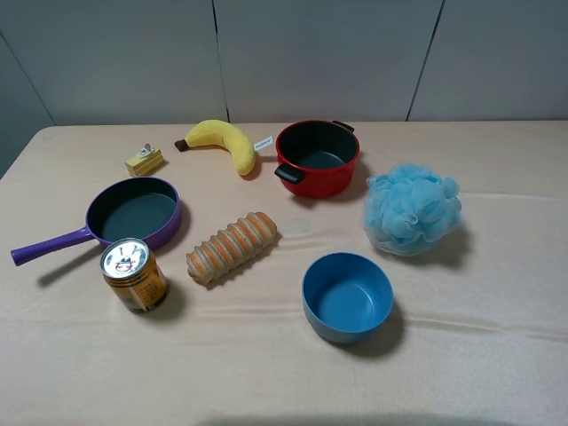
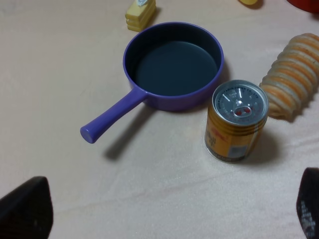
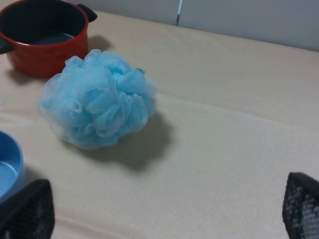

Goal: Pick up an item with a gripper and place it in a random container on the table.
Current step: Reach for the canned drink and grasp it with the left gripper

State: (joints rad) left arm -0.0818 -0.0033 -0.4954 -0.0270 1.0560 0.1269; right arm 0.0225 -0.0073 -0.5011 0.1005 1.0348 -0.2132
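Jaws: left gripper [image 2: 167, 211] was wide open with nothing held. Only its two black fingertips [image 2: 25, 211] showed, at opposite edges of the left wrist view. Right gripper [image 3: 164, 209] was the same, spread wide and holding nothing, over bare tabletop.

The table [image 1: 497, 355] was pale beige and carried everything. The purple pan [image 1: 135, 216] sat left of centre, its long handle pointing out to the left edge. The red pot [image 1: 324, 182] sat at the back, middle, with two black handles. The blue mesh pouf [image 1: 413, 209] lay right of the pot, a bit nearer the front. The blue bowl [image 1: 348, 333] sat front, right of centre, upright, just in front of the pouf. The bread roll toy [image 1: 232, 246] lay diagonally between pan and bowl. The banana [image 1: 226, 142] lay at the back, just left of the pot.

The can [image 1: 133, 274] stood upright, front left, pull-tab top up. It was right against the pan's front wall, but I couldn't tell if they touched. The roll was just beside it on the right, and the bowl was well apart. In the left wrist view the can stood ahead of the open fingers, untouched.

The small yellow cake toy [image 1: 144, 161] sat behind the pan.
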